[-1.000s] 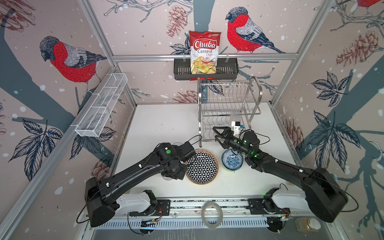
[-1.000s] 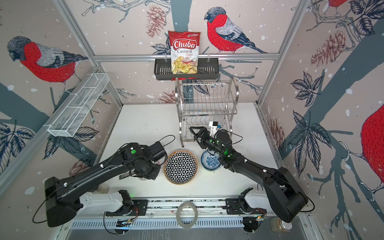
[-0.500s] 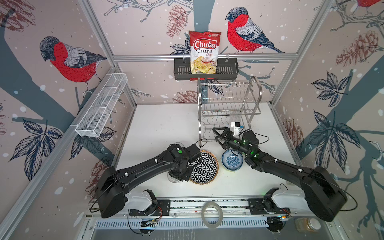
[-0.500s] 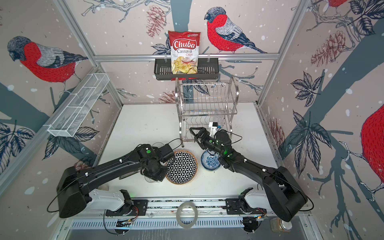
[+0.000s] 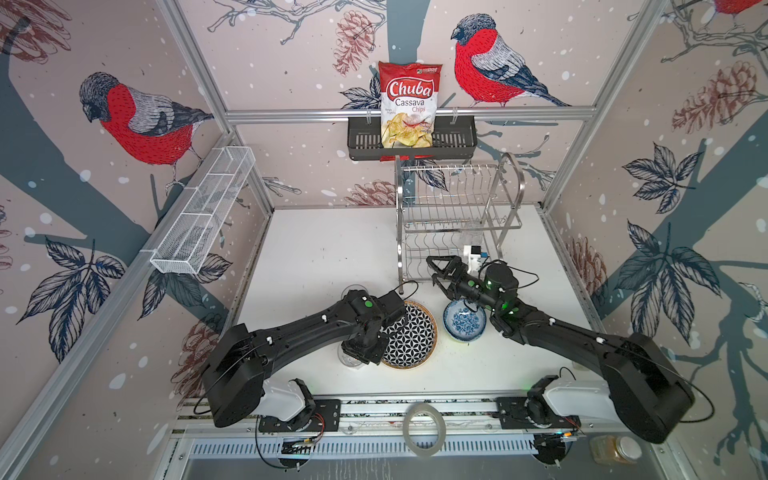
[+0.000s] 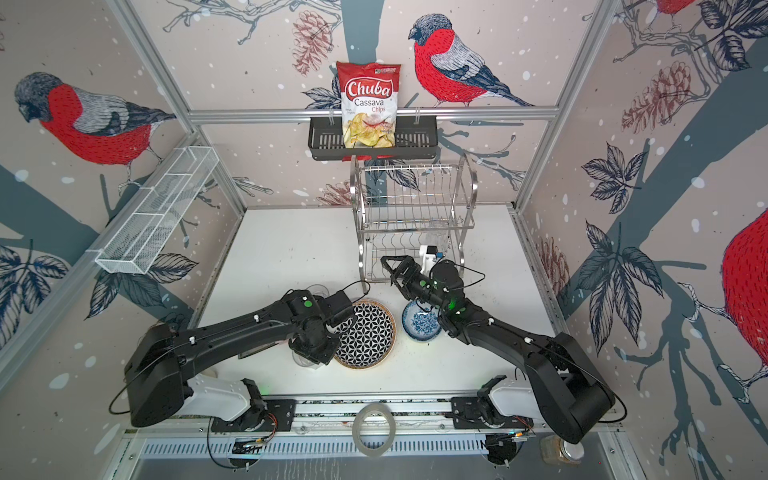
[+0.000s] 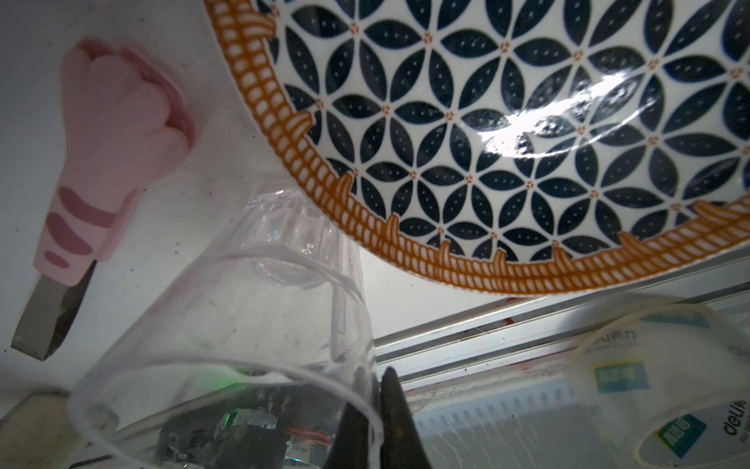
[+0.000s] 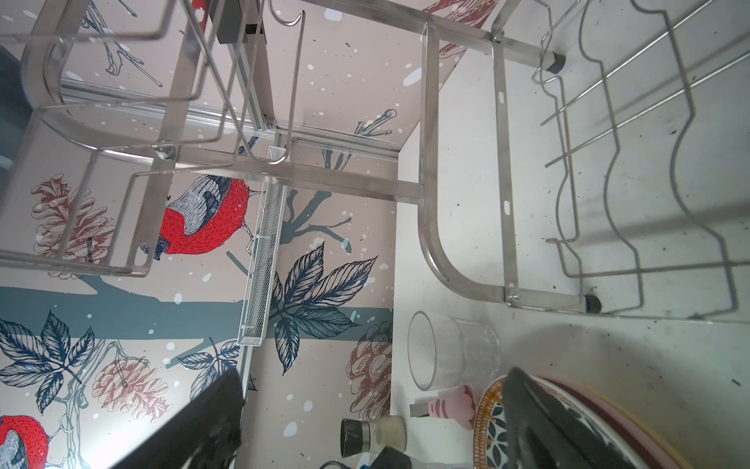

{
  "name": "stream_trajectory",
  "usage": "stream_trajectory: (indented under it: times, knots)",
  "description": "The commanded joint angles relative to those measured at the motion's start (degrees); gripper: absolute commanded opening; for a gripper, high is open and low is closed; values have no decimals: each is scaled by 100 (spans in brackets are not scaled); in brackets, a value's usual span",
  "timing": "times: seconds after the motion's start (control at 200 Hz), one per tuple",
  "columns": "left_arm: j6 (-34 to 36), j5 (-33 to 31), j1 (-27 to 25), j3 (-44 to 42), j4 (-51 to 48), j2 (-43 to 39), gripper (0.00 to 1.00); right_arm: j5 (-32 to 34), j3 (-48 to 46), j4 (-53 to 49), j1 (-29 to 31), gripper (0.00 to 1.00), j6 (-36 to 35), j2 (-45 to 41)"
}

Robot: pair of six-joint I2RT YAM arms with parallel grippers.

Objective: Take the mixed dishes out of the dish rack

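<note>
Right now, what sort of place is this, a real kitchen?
Likely a robot test cell staged as a kitchen, not a real one: aluminium framing holds bird-print wall panels, the left arm and right arm are mounted on a front rail, and a dish rack stands on the table.

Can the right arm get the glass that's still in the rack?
Probably yes: the right gripper is open right at the dish rack's front, and nothing seems to stand between it and the clear glass inside.
</note>
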Motion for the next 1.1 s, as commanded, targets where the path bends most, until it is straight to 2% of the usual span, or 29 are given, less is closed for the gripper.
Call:
stream_trajectory:
  times: [0.0, 0.095, 0.235, 0.445, 0.685, 0.771, 0.876, 1.016, 1.096]
  knots:
    - [82, -27, 10, 24, 95, 54, 23, 6, -11, 71, -9, 99, -74, -19]
    - [67, -59, 10, 24, 116, 55, 29, 6, -15, 54, -17, 99, -73, -24]
    - [40, -102, 10, 24, 120, 15, 30, -16, -11, 53, -17, 99, -68, -7]
    - [-144, -307, 10, 621, -153, -260, 32, 61, 0, -146, -30, 99, -159, -119]
    - [-637, -688, 10, 1550, -298, -1048, 39, 309, 65, -757, -105, 99, -534, -475]
    - [-622, -898, 10, 1647, 103, -1397, 44, 575, 183, -1223, -132, 99, -918, -665]
    - [-605, -1294, 34, 1692, 777, -1749, 60, 1145, 393, -2013, -141, 99, -1545, -951]
    - [-402, -1759, 213, 1236, 2084, -1911, 65, 1997, 683, -2905, -158, 99, -2347, -1288]
    - [-316, -1326, 695, 833, 2929, -1799, 62, 2489, 723, -3146, -167, 99, -2679, -1457]
